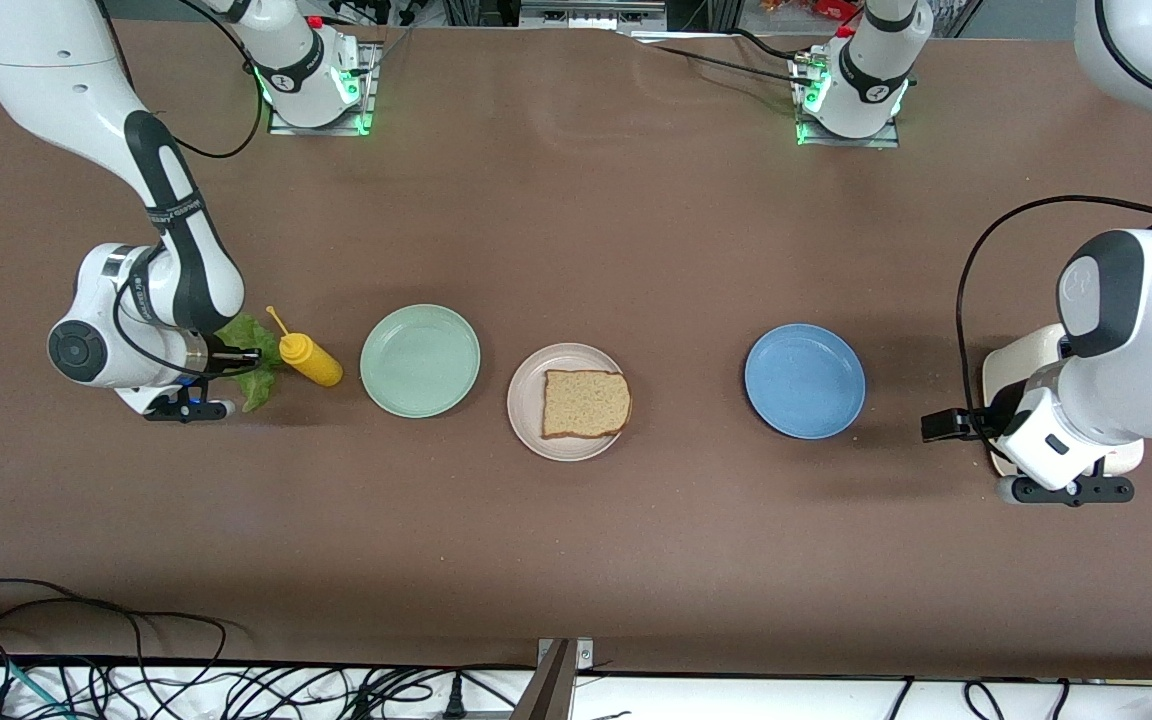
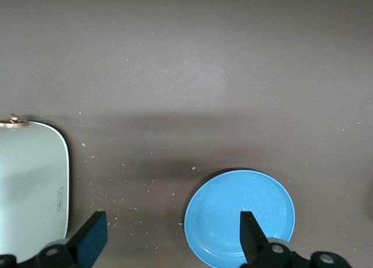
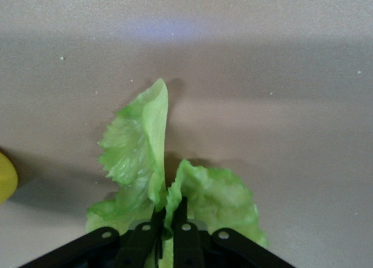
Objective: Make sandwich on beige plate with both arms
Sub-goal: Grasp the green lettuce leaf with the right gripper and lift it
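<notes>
A single slice of brown bread point(image 1: 586, 403) lies on the beige plate point(image 1: 526, 400) in the middle of the table. A crinkled green lettuce leaf point(image 1: 254, 380) point(image 3: 140, 145) lies at the right arm's end of the table, beside a yellow bottle. My right gripper point(image 1: 236, 356) point(image 3: 169, 212) is shut on the leaf, which bunches up between the fingers. My left gripper point(image 1: 966, 420) point(image 2: 172, 233) hangs open and holds nothing, over the table between the blue plate and a white board.
A yellow squeeze bottle point(image 1: 308, 358) point(image 3: 6, 177) lies between the lettuce and a mint green plate point(image 1: 420, 360). A blue plate point(image 1: 804, 380) point(image 2: 233, 210) sits toward the left arm's end. A white board point(image 1: 1021, 360) point(image 2: 29, 186) lies under the left arm.
</notes>
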